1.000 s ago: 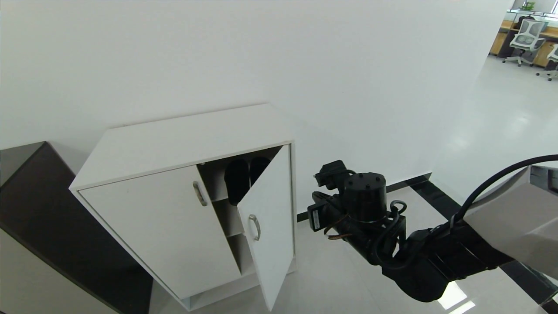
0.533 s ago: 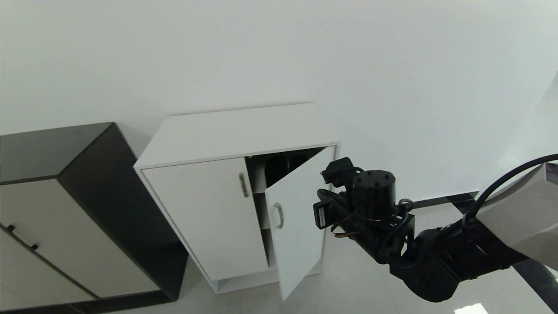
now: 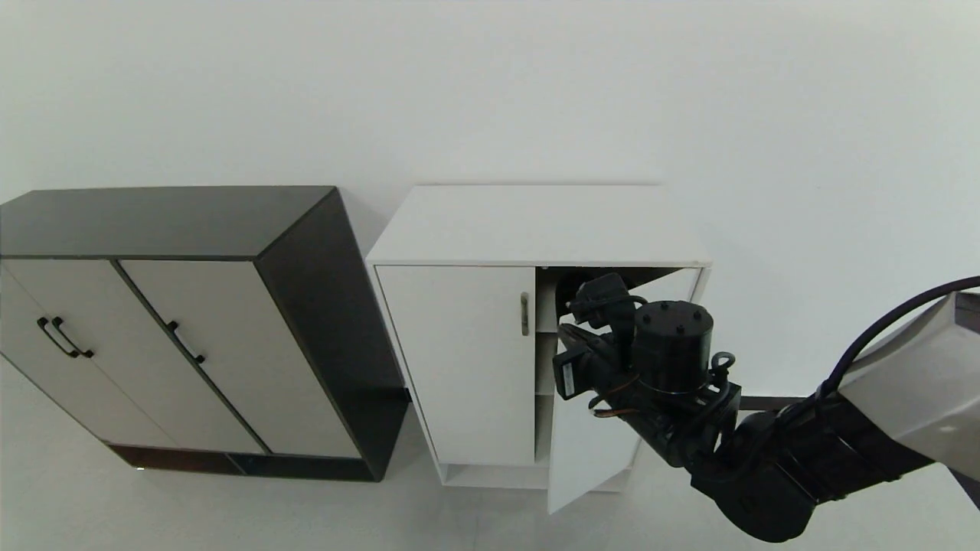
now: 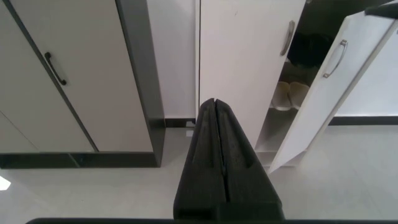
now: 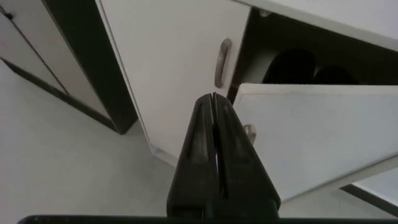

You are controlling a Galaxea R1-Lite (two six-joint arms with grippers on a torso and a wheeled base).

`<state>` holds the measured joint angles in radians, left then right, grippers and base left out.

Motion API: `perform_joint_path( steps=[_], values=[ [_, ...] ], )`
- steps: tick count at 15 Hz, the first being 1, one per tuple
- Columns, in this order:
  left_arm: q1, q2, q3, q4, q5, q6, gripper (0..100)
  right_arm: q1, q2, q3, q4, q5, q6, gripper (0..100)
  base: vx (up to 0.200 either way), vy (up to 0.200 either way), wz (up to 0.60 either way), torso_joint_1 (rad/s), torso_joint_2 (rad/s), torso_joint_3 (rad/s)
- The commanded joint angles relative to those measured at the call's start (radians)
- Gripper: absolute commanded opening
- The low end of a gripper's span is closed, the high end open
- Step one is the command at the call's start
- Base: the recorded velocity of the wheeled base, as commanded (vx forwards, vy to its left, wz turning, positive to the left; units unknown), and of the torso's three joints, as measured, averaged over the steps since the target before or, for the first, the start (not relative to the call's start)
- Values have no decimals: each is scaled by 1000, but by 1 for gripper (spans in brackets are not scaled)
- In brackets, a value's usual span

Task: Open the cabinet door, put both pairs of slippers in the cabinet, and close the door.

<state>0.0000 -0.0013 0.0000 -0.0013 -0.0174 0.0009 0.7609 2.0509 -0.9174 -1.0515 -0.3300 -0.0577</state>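
The white cabinet (image 3: 536,222) stands against the wall with its left door shut and its right door (image 3: 589,451) swung partly open. A black pair of slippers (image 4: 308,50) lies on the top shelf inside, and a beige pair (image 4: 291,94) on the shelf below. My right arm (image 3: 666,360) hangs in front of the open door. My right gripper (image 5: 214,98) is shut and empty, just before the door's top edge (image 5: 311,90) and near its handle (image 5: 249,130). My left gripper (image 4: 215,102) is shut and empty, low and well back from the cabinet.
A dark cabinet (image 3: 176,222) with pale doors stands right beside the white one, on its left. Both are backed by a plain white wall. Pale floor (image 4: 323,193) stretches in front of both.
The head camera has swung round, so the white cabinet is now seen face-on and more of the dark cabinet has come into view. My right arm now overlaps the open door.
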Motion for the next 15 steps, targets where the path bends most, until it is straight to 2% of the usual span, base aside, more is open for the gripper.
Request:
perform_joint_path(
  steps=[1,5,9,11,15],
  values=[
    [0,1,0,0,1,-1,0,-12,-6,5,-2,-1,-2,0,0,0,0,0,0,0],
    [0,1,0,0,1,-1,0,-23,-63,72,2,19,6,0,0,0,0,0,0,0],
    [0,1,0,1,-2,4,0,-20,-89,253,-2,35,25,0,0,0,0,0,0,0],
    [2,1,0,1,-4,5,0,-20,-95,287,-1,37,75,0,200,0,0,5,2,2],
    [0,1,0,1,-4,4,0,-18,-100,310,-1,52,84,0,200,0,0,4,-1,0]
  ],
)
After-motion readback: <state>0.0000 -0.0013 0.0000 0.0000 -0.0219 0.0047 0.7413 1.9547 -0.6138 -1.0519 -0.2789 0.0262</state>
